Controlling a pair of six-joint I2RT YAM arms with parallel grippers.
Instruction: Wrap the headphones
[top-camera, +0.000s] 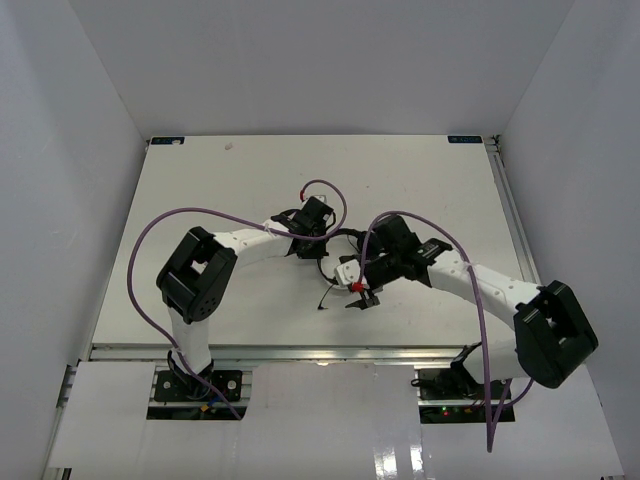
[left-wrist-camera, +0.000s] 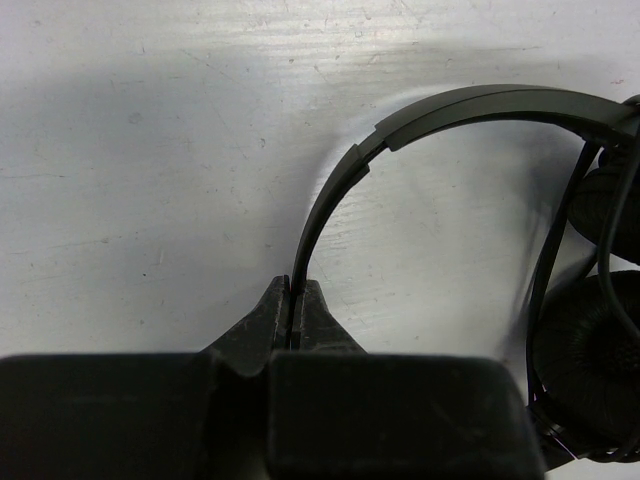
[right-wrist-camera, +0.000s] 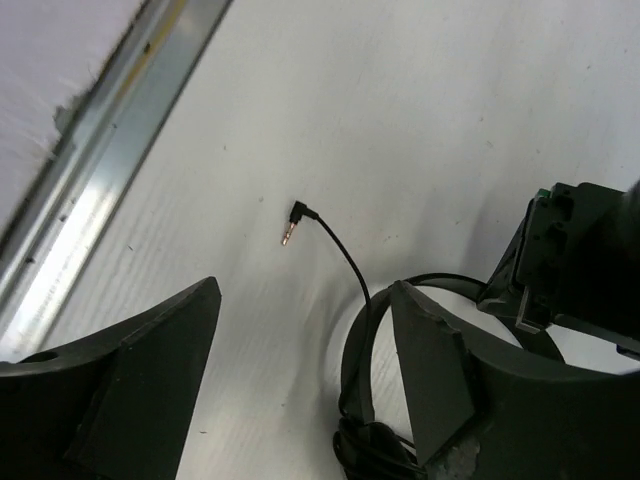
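The black headphones (left-wrist-camera: 470, 105) lie on the white table between my two arms, and also show in the top view (top-camera: 338, 243). My left gripper (left-wrist-camera: 293, 292) is shut on the thin headband near its middle. The two round earcups (left-wrist-camera: 590, 360) sit stacked at the right of the left wrist view. My right gripper (right-wrist-camera: 308, 290) is open and empty, hovering over the headband (right-wrist-camera: 355, 360) and the thin cord (right-wrist-camera: 345, 262). The cord ends in a gold jack plug (right-wrist-camera: 288, 235) lying on the table beyond the fingertips. In the top view the right gripper (top-camera: 361, 294) is just right of the cord's loose end (top-camera: 322, 303).
Purple robot cables (top-camera: 180, 215) loop over both arms. A metal rail (right-wrist-camera: 110, 120) runs along the table's near edge. White walls enclose the table (top-camera: 250, 180) on three sides. The left gripper's body (right-wrist-camera: 580, 250) shows at the right of the right wrist view.
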